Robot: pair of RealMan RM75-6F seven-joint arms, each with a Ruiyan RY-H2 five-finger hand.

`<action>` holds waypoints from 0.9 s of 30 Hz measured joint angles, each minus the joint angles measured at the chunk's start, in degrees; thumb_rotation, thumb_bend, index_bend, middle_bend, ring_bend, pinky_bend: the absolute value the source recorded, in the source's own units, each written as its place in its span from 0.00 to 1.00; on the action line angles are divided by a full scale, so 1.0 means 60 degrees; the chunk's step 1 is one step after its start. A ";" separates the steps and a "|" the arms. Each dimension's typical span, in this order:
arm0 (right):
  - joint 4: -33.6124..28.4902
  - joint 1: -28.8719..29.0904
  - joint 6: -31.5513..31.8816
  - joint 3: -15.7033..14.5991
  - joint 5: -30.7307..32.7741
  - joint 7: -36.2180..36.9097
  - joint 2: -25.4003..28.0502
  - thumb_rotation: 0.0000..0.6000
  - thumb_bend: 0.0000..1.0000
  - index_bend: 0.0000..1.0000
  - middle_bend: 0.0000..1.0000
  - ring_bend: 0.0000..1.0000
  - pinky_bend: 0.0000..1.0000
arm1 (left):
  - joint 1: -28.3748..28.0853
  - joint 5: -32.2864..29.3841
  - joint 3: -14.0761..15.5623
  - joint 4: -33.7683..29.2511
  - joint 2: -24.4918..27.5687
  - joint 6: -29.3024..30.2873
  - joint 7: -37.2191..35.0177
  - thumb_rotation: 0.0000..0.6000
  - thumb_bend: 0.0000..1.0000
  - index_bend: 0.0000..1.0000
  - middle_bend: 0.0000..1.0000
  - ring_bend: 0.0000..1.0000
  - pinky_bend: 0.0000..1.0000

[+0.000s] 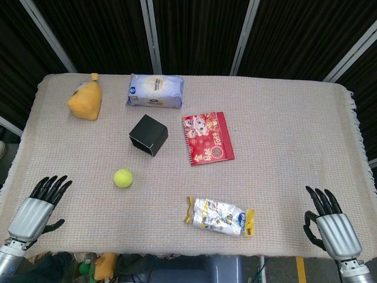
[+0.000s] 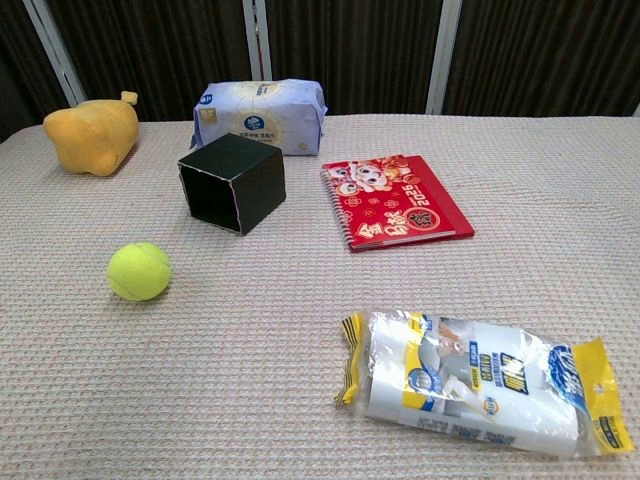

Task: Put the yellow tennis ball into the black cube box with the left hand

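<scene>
The yellow tennis ball (image 1: 123,177) (image 2: 139,271) lies on the cloth, left of the table's middle. Just beyond it and slightly right stands the black cube box (image 1: 148,135) (image 2: 232,182), its open side facing the front left. My left hand (image 1: 38,207) hovers over the front left corner with fingers spread and nothing in it, well left of the ball. At the front right corner my right hand (image 1: 330,223) also hovers open and empty. Neither hand shows in the chest view.
A yellow plush toy (image 1: 85,100) and a pack of wipes (image 1: 155,91) lie along the far side. A red notebook (image 1: 207,138) sits right of the box. A plastic packet (image 1: 220,215) lies near the front edge. The woven cloth (image 1: 283,130) covers the table.
</scene>
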 measured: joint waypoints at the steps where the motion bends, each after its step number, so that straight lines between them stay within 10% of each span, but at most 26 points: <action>1: 0.0005 0.0008 -0.0029 -0.0001 0.0014 -0.0004 -0.0002 1.00 0.41 0.00 0.00 0.00 0.00 | 0.0000 -0.0002 0.0001 -0.0008 -0.0002 -0.0004 0.0014 1.00 0.01 0.00 0.04 0.00 0.08; 8: 0.0007 -0.0021 0.0039 0.0002 0.0041 0.0012 0.0033 1.00 0.41 0.00 0.00 0.00 0.00 | -0.0051 -0.0029 -0.0001 -0.0040 -0.0042 -0.0132 0.0125 1.00 0.01 0.00 0.04 0.00 0.08; 11: -0.0001 -0.0071 0.0160 0.0004 0.0026 0.0057 0.0063 1.00 0.41 0.00 0.00 0.00 0.00 | -0.0102 -0.0053 -0.0004 -0.0034 -0.0083 -0.0264 0.0210 1.00 0.12 0.11 0.21 0.05 0.09; 15: -0.0003 -0.0180 0.0349 -0.0019 -0.0009 0.0099 0.0114 1.00 0.41 0.00 0.00 0.00 0.00 | -0.0200 -0.0048 -0.0012 0.0024 -0.0188 -0.0442 0.0449 1.00 0.32 0.33 0.47 0.18 0.23; 27: 0.0010 -0.0254 0.0507 -0.0003 -0.0051 0.0325 0.0201 1.00 0.41 0.00 0.00 0.00 0.00 | -0.0840 -0.0179 0.0006 0.0947 -0.1350 -0.1893 0.0974 1.00 0.44 0.54 0.70 0.40 0.57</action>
